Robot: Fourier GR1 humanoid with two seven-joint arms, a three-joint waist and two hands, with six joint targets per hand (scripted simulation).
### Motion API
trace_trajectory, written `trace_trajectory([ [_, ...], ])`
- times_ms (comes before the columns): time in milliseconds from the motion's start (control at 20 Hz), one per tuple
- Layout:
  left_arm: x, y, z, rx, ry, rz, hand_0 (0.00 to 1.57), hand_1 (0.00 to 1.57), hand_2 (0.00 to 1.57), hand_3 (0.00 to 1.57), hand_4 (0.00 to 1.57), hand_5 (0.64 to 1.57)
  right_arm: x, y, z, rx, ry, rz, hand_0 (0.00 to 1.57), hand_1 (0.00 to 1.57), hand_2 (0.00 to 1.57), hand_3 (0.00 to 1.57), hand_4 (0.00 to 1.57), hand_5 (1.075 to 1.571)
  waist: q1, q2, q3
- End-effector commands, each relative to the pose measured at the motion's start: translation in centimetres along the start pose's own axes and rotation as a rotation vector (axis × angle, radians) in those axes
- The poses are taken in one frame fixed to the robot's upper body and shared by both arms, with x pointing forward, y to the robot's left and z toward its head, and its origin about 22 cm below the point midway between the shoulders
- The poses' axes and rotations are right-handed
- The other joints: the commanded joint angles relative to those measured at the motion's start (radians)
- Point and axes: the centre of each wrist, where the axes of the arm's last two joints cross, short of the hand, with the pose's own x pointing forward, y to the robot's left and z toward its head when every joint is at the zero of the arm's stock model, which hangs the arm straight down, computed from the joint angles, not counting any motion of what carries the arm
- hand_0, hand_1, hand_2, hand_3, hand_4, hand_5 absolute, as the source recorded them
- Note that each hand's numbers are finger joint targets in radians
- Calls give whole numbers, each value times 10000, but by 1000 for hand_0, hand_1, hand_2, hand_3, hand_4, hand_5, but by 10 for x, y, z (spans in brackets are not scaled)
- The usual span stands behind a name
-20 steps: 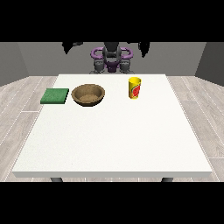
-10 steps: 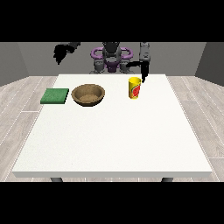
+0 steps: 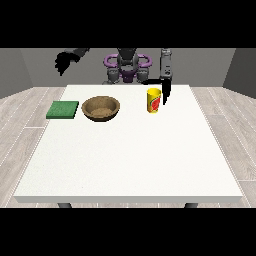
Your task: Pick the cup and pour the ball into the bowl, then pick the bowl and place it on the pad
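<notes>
Just beside the yellow cup [image 3: 154, 100], the view's-right robot hand [image 3: 165, 91] hangs with straight fingers, holding nothing.

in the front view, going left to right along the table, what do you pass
green pad → brown bowl → yellow cup → robot hand at the view's right, just beside the cup

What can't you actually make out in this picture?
- The ball: front view, hidden by the wall of the yellow cup if it is in there.
- Whether the hand at the view's right touches the cup: too small to tell.
- Finger pose of the raised hand at the view's left: too small.
</notes>
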Motion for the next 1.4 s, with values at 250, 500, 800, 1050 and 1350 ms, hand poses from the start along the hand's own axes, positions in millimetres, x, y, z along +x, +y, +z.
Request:
trace_trajectory([
  [250, -38, 14, 1, 435, 39, -126, 0, 0, 0, 0, 363, 1464, 7, -30, -5, 100, -152, 30, 0, 0, 0, 0, 675, 1564, -284, 217, -1],
  [500, -49, 7, 3, 973, -504, -1616, 1151, 1151, 1571, 1571, 1309, 1475, 27, -18, -16, 536, -891, -76, 0, 0, 0, 121, 650, 1568, -905, 930, -6],
  [800, -45, 27, -13, 1293, -97, -2322, 1284, 1284, 1571, 1571, 1381, 1449, 36, -46, -10, 440, -406, -69, 0, 0, 0, 166, 637, 1566, -969, 488, -2],
  [1050, -32, -15, -27, 1006, 327, -3948, 1267, 1267, 1571, 1571, 1401, 1432, 30, -84, -14, -61, 527, -217, 0, 0, 0, 293, 636, 1567, -702, -697, 14],
  [1350, -12, -54, -50, 85, -567, -7832, 1337, 1337, 1571, 1571, 1408, 1525, 0, -83, -7, -97, 1908, -155, 0, 0, 0, 250, 634, 1562, -566, -1707, 56],
])
